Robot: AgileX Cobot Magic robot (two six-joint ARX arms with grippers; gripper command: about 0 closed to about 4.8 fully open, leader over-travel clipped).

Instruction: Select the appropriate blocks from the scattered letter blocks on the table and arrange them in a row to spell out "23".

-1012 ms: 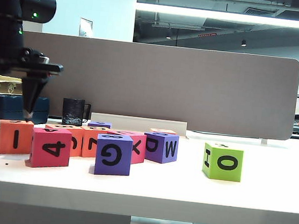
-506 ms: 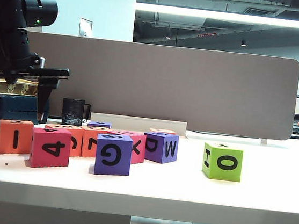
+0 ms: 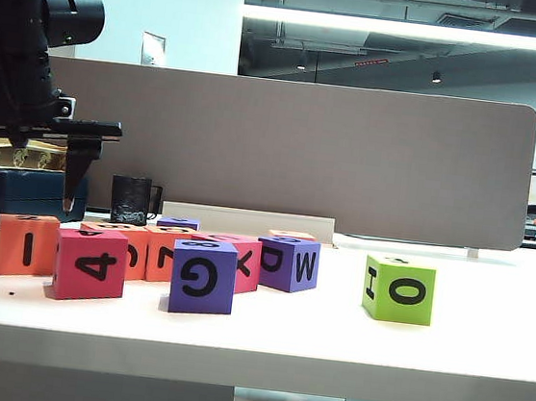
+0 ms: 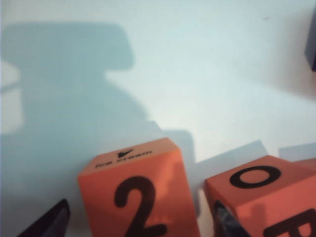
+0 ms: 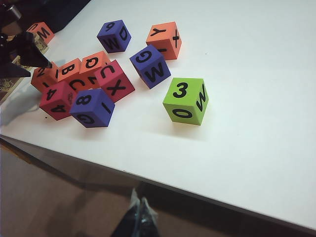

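The left pincer (image 3: 25,187) hangs spread wide and empty above the orange block (image 3: 27,244) at the worktop's (image 3: 329,343) left end, its 2 facing up. The green block (image 5: 186,100) sits apart on the right, 3 up. The right pincer (image 5: 140,217) hovers off the front edge, fingers together, holding nothing.

Orange cube (image 4: 140,195) – 2 on top; lime-green cube (image 5: 186,100) – 3

A long ceiling light strip (image 3: 404,28) glares white across the top of the exterior view, and the scene is evenly bright; the lime-green cube (image 3: 399,290) casts only a faint shadow on the white surface (image 3: 329,348). The black left arm at upper left reads as a dark silhouette. The left wrist view is soft and blurred: a large grey-blue shadow fills its left half, behind the orange cube marked 2 (image 4: 138,192). The right wrist view is sharper, its lower left dim.
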